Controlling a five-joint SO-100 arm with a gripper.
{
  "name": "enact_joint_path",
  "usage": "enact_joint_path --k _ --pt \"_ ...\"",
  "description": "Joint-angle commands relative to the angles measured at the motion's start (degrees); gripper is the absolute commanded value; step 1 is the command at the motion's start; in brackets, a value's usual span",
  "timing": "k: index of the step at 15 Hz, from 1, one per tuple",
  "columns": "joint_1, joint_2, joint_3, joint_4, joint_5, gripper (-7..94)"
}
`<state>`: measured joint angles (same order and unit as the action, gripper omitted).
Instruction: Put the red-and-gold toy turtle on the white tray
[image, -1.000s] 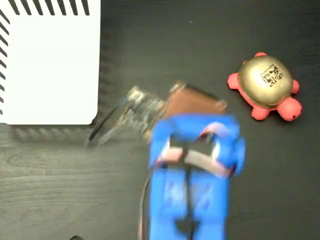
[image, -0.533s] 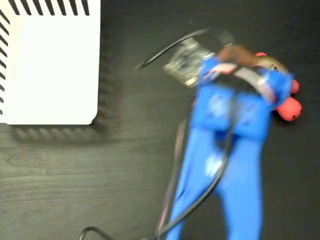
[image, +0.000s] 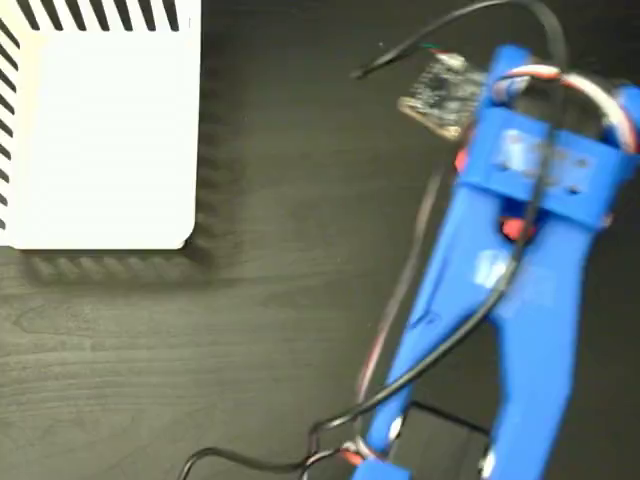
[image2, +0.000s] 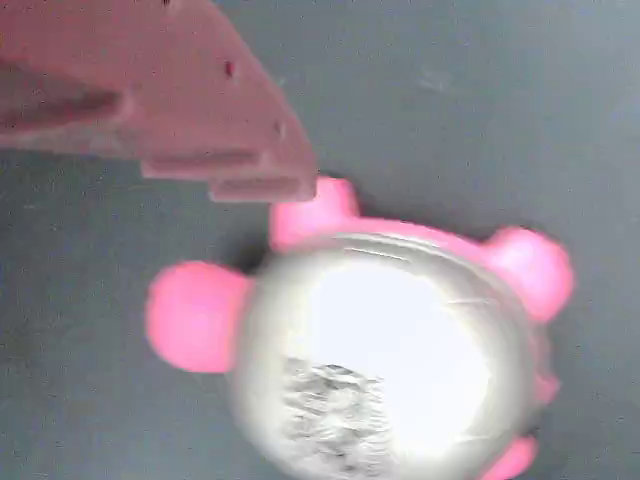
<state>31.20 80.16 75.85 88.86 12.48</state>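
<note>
The red-and-gold toy turtle fills the lower part of the wrist view, with its shiny shell, dark printed mark and pink head and legs. In the fixed view my blue arm covers it, and only small red bits of the turtle peek out. One finger shows at the top left of the wrist view, its tip just above the turtle's shell and one leg. No second finger shows, and nothing is held. The white tray lies at the top left, far from the turtle.
The wrist's small circuit board and a black cable stick out at the arm's upper left. More cables trail down beside the arm to the bottom edge. The table is dark wood.
The arm has swung from the lower middle up and to the right. It now hangs over the turtle, which was in plain sight a second ago.
</note>
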Motion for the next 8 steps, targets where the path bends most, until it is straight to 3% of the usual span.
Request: enact_joint_path --k 1,4,8 --pt "1.3 -1.3 -7.8 4.3 -3.3 53" --pt "1.7 -6.8 -12.3 6.7 -3.3 58" --pt "1.8 -16.3 -17.8 6.6 4.0 58"
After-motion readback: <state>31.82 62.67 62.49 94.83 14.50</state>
